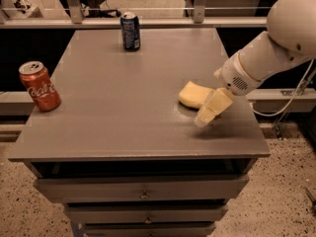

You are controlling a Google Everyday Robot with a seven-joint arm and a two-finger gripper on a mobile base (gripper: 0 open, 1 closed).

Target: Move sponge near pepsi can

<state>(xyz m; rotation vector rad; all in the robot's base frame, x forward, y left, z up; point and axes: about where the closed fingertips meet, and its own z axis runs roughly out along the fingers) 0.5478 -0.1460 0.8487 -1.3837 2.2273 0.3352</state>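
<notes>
The pale yellow sponge (191, 93) lies on the right part of the grey table (123, 107). The dark blue pepsi can (130, 31) stands upright at the table's far edge, well left of and beyond the sponge. My gripper (210, 110), with cream-coloured fingers, hangs from the white arm (269, 51) that reaches in from the right. It is low over the table, right at the sponge's near right end, and covers part of it.
A red Coca-Cola can (40, 86) stands upright near the table's left edge. The table has drawers (143, 194) under its front. A rail and a window frame (197, 4) run behind the far edge. A cable (291, 95) hangs at the right.
</notes>
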